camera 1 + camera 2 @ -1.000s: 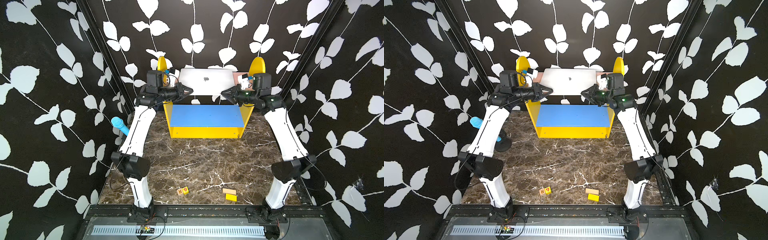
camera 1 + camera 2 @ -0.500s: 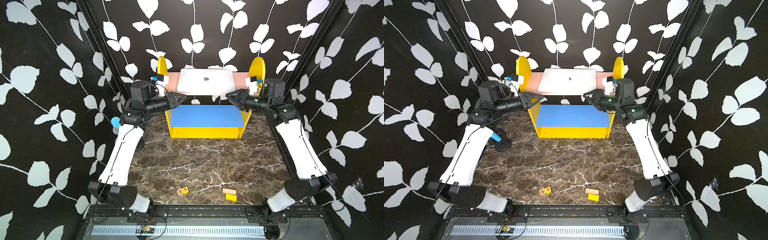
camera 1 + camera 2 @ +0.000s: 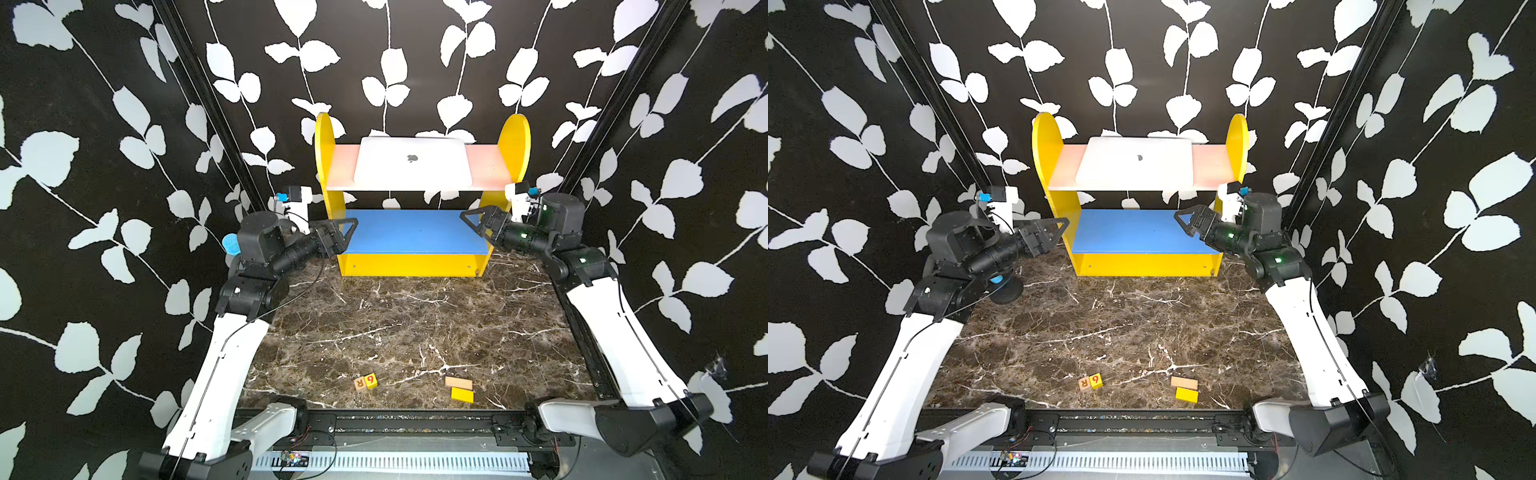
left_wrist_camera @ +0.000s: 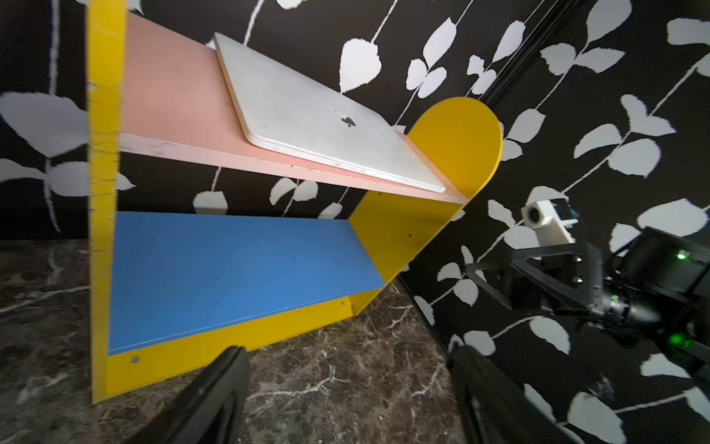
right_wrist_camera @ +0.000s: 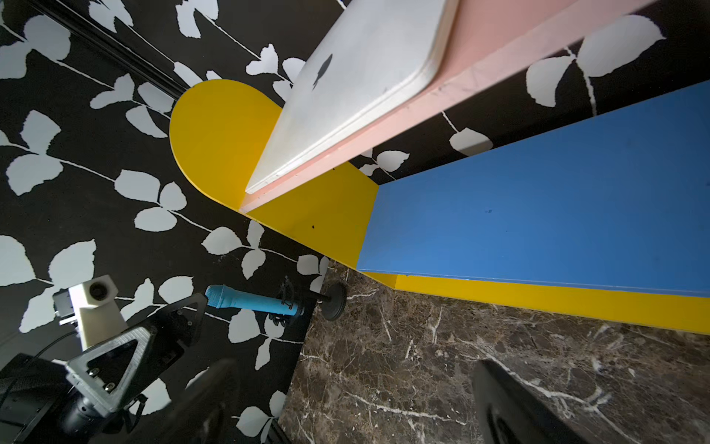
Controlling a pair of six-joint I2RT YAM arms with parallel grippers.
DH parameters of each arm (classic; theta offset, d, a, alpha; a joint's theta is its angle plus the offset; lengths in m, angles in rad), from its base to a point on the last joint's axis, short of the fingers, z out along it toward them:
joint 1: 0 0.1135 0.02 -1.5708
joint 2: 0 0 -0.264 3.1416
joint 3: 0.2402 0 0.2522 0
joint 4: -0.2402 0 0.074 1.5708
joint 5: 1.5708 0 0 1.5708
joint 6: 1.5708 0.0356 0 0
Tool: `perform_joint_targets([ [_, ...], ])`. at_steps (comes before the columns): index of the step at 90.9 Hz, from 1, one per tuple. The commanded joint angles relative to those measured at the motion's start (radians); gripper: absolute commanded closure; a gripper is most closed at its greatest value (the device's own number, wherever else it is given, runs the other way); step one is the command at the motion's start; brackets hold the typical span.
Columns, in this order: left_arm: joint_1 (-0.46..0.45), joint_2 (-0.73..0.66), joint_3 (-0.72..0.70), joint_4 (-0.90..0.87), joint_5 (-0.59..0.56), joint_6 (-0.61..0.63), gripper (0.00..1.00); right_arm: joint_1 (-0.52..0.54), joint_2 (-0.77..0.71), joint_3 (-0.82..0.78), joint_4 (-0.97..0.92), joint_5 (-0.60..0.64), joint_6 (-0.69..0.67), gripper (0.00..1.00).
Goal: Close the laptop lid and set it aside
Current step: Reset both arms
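Observation:
The laptop (image 3: pixel 413 166) (image 3: pixel 1136 166) lies flat on the pink top shelf (image 3: pixel 340 166) of a yellow shelf unit. The laptop lid (image 4: pixel 307 115) (image 5: pixel 357 88) is down, with the dark apple logo facing up. My left gripper (image 3: pixel 347 235) (image 3: pixel 1059 232) hovers in front of the unit's left side at about the height of the pink top shelf. It is open and empty (image 4: pixel 345 353). My right gripper (image 3: pixel 471 226) (image 3: pixel 1183 224) hovers at the unit's right side at about the same height. It is also open and empty (image 5: pixel 351 369). Neither gripper touches the laptop.
The yellow shelf unit (image 3: pixel 409 264) stands at the back of the marble table, with a bare blue lower shelf (image 3: pixel 411 232). A blue microphone on a stand (image 3: pixel 996 278) (image 5: pixel 249 301) stands behind my left arm. Lettered blocks (image 3: pixel 365 381) and flat blocks (image 3: pixel 459 388) lie near the front edge.
Both grippers have let go of the laptop's side edges, opened wide and drawn back from the shelf. The laptop stays on the pink shelf.

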Motion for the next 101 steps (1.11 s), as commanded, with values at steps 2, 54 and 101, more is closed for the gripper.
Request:
perform_joint_targets([
  [2,0.005,-0.089,-0.097,0.058,-0.168,0.054,0.06,-0.015,-0.075,-0.069,0.099,0.075,-0.075,0.0],
  [54,0.005,-0.447,-0.708,0.386,-0.71,0.156,0.01,-0.017,-0.482,-0.817,0.582,0.634,-0.402,0.0],
  [101,0.005,-0.281,-1.02,0.719,-0.988,0.151,0.01,-0.017,-0.507,-1.22,0.882,1.089,-0.646,0.0],
])
